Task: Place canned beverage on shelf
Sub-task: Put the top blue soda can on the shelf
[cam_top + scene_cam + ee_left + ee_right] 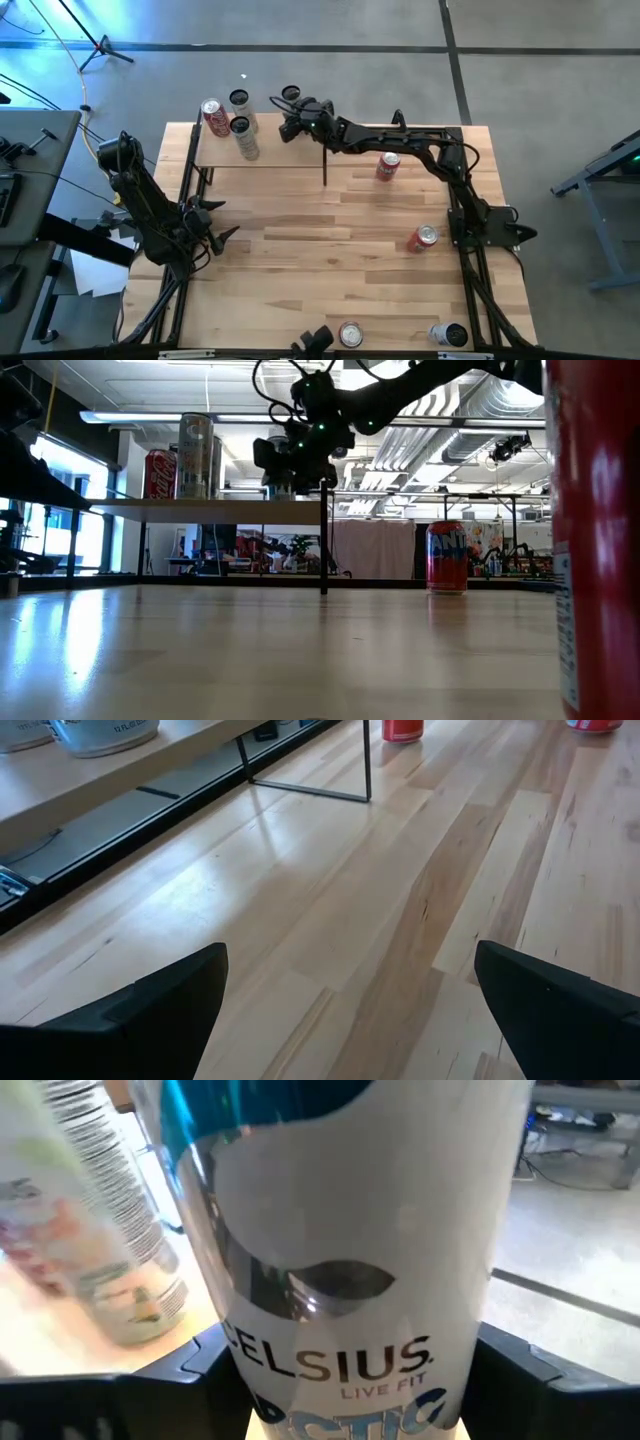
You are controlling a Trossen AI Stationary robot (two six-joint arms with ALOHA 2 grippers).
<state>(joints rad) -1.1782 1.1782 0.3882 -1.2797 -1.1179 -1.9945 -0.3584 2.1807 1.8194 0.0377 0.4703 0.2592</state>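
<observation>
Overhead, the striped plank table [330, 250] is seen filling the middle of the frame, with the two dark arms laid along its left and right edges. The shelf [270, 145], a pale board on thin black posts, is found at the table's upper left; three cans are stood on it toward its upper left corner, a red can [214, 117] and two slim pale cans [242, 120] just beside it. The right arm is stretched from the right side across the upper part of the frame, and the right gripper [292, 118] is held over the shelf's upper edge, right of those cans. Its fingers are clamped on the canned beverage [350, 1250], a white and blue can lettered CELSIUS that fills the right wrist view; whether its base touches the board cannot be told. The left gripper [215, 225] is parked low at the left of the table, its fingers [140, 1010] spread wide apart and nothing between them. Smaller things are scattered on the planks: a red can [388, 165] upright in the upper right, another red can [423, 239] lower right, and two cans [350, 333] near the bottom edge.
</observation>
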